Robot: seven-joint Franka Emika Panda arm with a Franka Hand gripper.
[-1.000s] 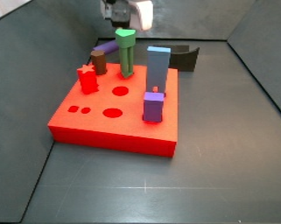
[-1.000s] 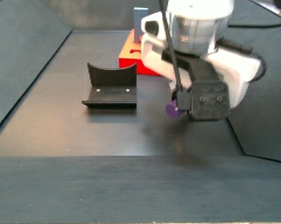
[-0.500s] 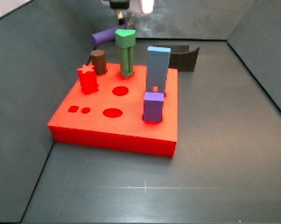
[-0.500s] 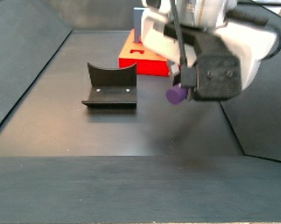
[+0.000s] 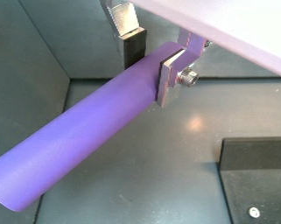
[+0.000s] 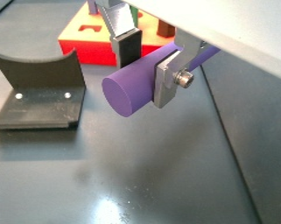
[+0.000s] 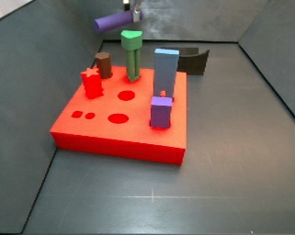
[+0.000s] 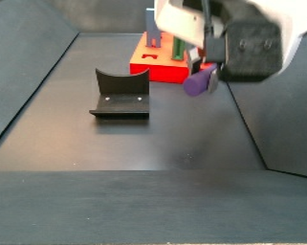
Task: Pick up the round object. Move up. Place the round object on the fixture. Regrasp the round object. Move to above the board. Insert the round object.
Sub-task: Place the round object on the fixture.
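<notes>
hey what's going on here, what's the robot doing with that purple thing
The robot arm's hand is shut on the round object, a long purple cylinder, and holds it lying sideways in the air, well above the floor. The fixture sits empty on the floor. The board, with other pegs standing in it, is off to the side; the cylinder is not over either one's top yet.

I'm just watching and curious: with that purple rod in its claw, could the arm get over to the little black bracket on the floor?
Probably yes. The gripper is shut on the purple cylinder, held lying flat, up off the floor. The fixture stands alone on bare floor, apart from the red board, with nothing on it.
</notes>
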